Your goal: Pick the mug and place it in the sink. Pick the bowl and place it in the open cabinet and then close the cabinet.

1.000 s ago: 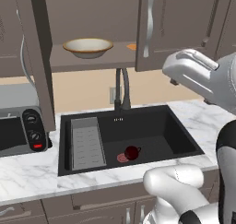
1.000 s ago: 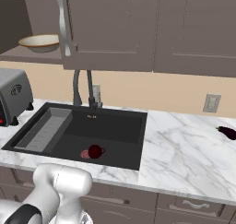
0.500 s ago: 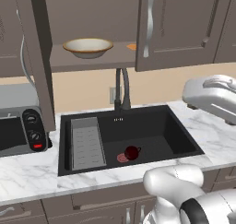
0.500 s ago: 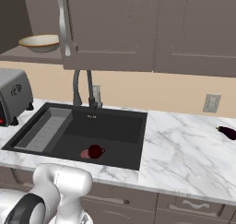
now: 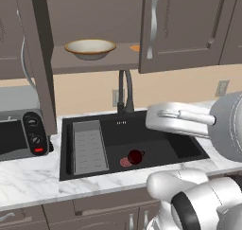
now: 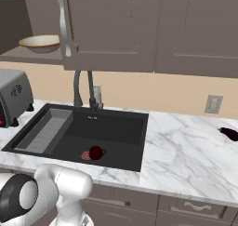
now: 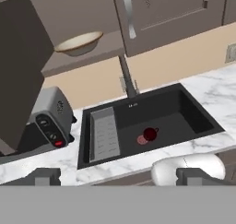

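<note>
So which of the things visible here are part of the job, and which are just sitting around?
Part of the job:
- mug, lying in the sink
- bowl, on the shelf of the open cabinet

Just sitting around:
- toaster oven on the counter
- faucet behind the sink
- eggplant on the counter

The arm (image 5: 189,122) is glossy white, built of smooth rounded shells that read almost like polished plastic. In the left base view one long link tapers to a blunt rounded end, with a thin raised ridge running along its top. It joins a large drum-shaped joint (image 5: 229,127) in light grey, edged by a fine seam. Below sits a bulbous white elbow (image 5: 182,184) and a round joint with a dark, near-black ring around a pale grey cap. The right base view shows the same dark-ringed cap (image 6: 18,202) beside a curved white shell (image 6: 67,185). No cables or screws show.
</note>
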You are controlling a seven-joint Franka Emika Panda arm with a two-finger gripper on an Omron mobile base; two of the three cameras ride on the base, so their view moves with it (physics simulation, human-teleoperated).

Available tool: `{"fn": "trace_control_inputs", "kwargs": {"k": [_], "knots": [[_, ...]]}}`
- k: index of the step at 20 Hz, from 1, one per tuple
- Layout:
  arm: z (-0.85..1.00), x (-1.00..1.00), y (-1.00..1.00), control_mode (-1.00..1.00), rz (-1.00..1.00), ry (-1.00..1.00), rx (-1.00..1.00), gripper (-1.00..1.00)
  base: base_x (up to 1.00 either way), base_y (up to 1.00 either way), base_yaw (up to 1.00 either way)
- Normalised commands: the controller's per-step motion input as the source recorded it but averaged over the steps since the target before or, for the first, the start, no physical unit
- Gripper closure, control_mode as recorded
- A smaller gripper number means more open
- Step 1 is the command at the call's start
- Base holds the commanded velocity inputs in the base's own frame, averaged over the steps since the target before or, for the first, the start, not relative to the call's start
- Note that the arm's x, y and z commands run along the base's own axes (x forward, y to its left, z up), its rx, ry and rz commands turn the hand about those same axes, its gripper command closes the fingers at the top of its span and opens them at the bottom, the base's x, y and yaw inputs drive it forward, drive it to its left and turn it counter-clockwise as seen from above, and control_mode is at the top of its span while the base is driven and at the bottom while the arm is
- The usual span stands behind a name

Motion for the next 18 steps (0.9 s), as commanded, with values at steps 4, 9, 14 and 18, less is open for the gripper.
{"fn": "trace_control_inputs", "kwargs": {"k": [4, 9, 14, 18], "knots": [[0.0, 0.0, 0.99, -1.0, -0.01, 0.0, -0.04, -1.0, 0.0, 0.0, 0.0], [-0.02, 0.0, 1.0, -1.0, -0.04, 0.0, 0.0, -1.0, 0.0, 0.0, 0.0], [0.0, 0.0, 0.58, -1.0, -0.03, -0.05, 0.0, -1.0, 0.0, 0.0, 0.0], [0.03, 0.0, 0.47, -1.0, -0.02, -0.09, 0.0, -1.0, 0.0, 0.0, 0.0]]}}
